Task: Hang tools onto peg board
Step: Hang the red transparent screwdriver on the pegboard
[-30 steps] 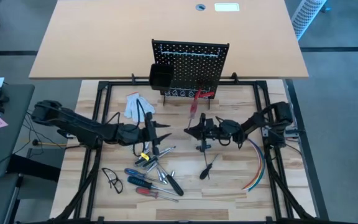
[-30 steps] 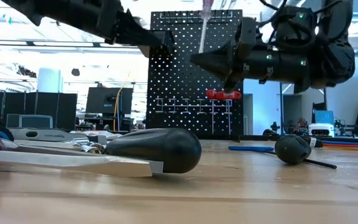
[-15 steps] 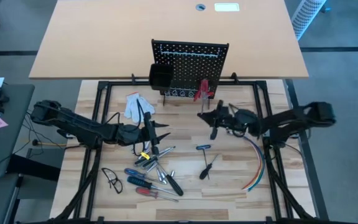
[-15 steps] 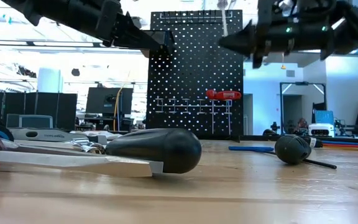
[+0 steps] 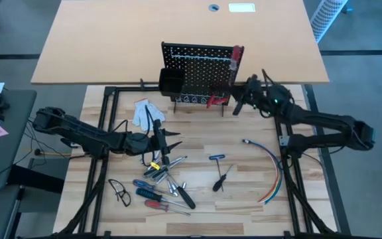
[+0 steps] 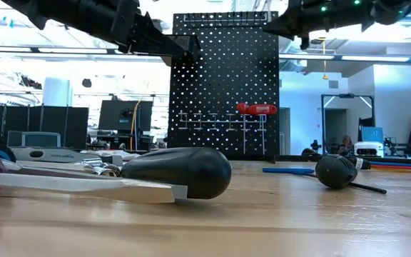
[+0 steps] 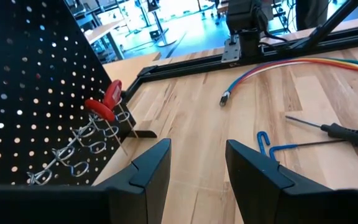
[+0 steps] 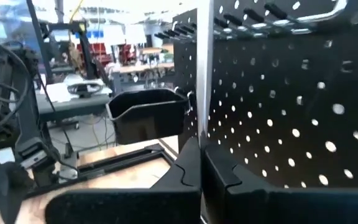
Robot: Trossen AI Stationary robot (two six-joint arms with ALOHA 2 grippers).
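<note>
Table: light wood top in a black frame; the near edge is cut off in the high view.
Peg board: stands upright at the far side of the table, with a black bin on its left part. In the low view its top edge is just inside the picture.
Left arm: lies across the left half of the table. The left gripper hovers above the pile of tools, fingers parted with nothing between them; the left wrist view shows bare table through the gap.
Right arm: reaches from the right side up to the board's upper right corner. The right gripper is clenched on a thin silver shaft, which the right wrist view shows rising just in front of the board. The red handle at the board's top right probably belongs to that screwdriver; the join is hard to make out.
Hung tool: a red-handled tool rests on the hooks low on the board's right side.
Loose tools: several screwdrivers and bits lie heaped left of centre, overlapping, so single pieces are hard to separate.
Blue key and black screwdriver: lie just beside each other, right of the pile.
Cables: a coloured bundle curves along the right side.
Glove: white, near the bin.
Glasses: at the near left.
</note>
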